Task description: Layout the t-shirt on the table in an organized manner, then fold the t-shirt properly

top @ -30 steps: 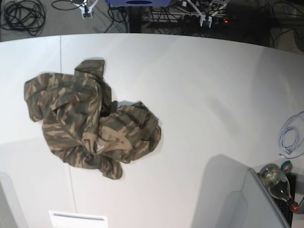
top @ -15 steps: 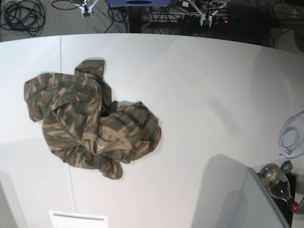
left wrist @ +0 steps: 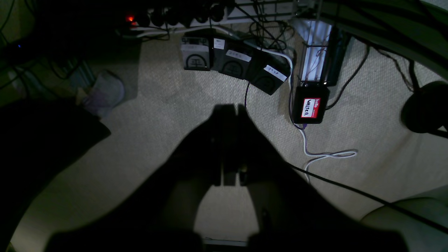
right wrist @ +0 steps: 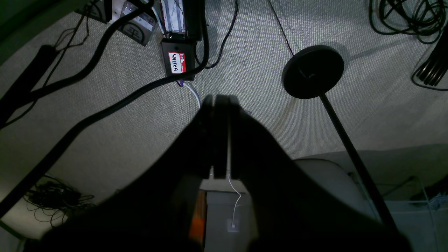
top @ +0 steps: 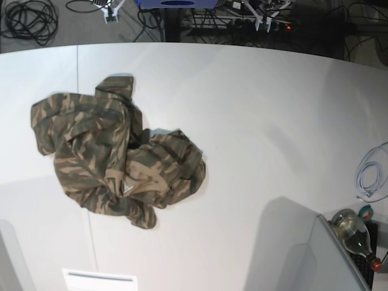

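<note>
The camouflage t-shirt (top: 115, 156) lies crumpled in a heap on the left half of the white table (top: 267, 121), its tan neck and small white label (top: 128, 188) facing the near side. Both grippers show at the top edge of the base view. In the left wrist view my left gripper (left wrist: 229, 110) is shut with nothing in it, pointing down at the carpeted floor. My right gripper (right wrist: 219, 99) in the right wrist view is likewise shut and empty, hanging over the floor. Both grippers are away from the shirt.
A coiled white cable (top: 371, 176) and a glass bottle (top: 354, 233) sit at the table's right edge. A white paper sheet (top: 100, 280) lies at the near edge. Below, the floor holds boxes (left wrist: 232, 63), cables and a round black stand base (right wrist: 312, 71).
</note>
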